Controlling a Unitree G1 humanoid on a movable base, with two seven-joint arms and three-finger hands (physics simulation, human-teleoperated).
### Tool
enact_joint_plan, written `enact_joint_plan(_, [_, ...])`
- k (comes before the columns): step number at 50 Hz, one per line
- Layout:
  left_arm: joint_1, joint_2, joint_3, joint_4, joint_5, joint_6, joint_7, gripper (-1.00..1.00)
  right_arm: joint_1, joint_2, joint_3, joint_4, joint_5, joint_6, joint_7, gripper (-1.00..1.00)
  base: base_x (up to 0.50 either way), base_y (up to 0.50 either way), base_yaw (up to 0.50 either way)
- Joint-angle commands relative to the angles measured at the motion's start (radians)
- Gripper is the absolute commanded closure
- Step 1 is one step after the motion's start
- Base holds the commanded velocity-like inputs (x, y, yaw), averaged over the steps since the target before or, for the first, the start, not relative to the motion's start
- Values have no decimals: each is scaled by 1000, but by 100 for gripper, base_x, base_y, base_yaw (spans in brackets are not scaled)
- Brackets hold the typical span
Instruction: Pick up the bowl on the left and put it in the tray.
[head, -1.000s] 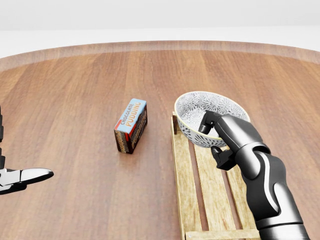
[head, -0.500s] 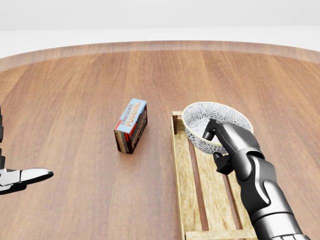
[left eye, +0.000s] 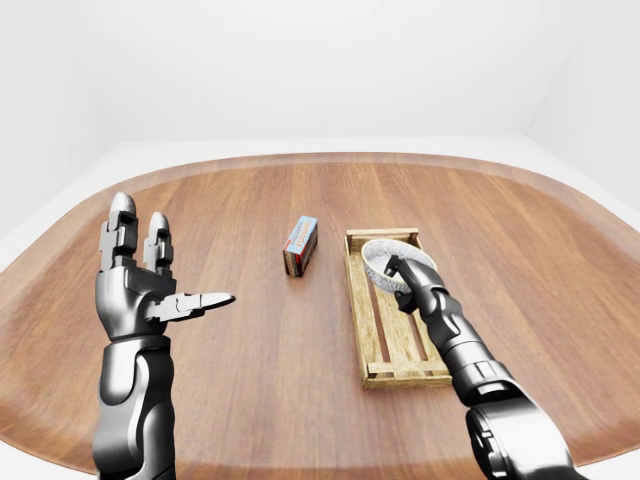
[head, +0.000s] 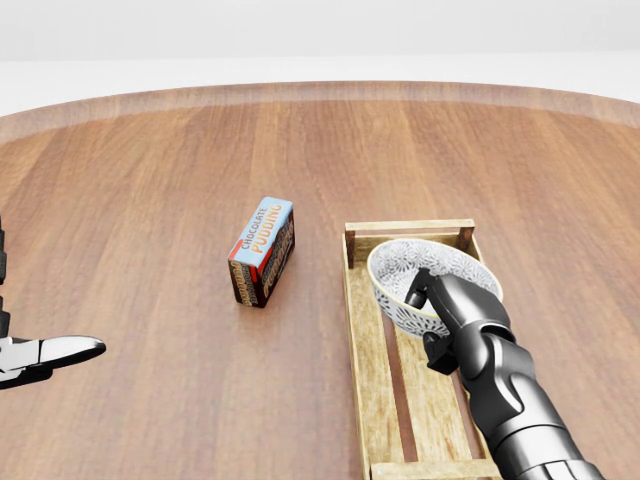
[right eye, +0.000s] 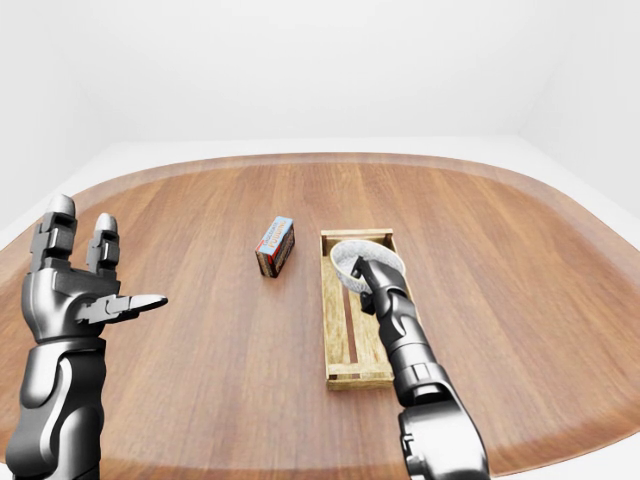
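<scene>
A white bowl with a dark floral pattern (head: 425, 275) is held just over the upper part of the slatted wooden tray (head: 365, 345), right of centre in the head view. My right hand (head: 432, 310) is shut on the bowl's near rim, its dark forearm running down to the bottom right. In the left-eye view my left hand (left eye: 165, 290) is raised at the left with fingers spread, open and holding nothing. The same bowl (left eye: 392, 262) shows over the tray's upper end there.
A chocolate pudding box (head: 262, 250) stands on the round wooden table (head: 150, 180), just left of the tray. The table's curved edge runs along the top of the head view, with white floor beyond.
My right hand has carried the bowl down and slightly right, from above the tray's upper end to just over it. The left hand and pudding box have not moved.
</scene>
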Motion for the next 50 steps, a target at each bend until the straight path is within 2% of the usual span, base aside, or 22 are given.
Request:
enact_joint_plan(1, [0, 0, 0, -1, -1, 0, 0, -100, -19, 5, 5, 80, -6, 0, -60, 100, 0, 0, 0])
enact_joint_plan(50, [-1, 2, 2, -1, -6, 0, 1, -100, -62, 23, 27, 267, 19, 0, -143, 100, 0, 0, 0])
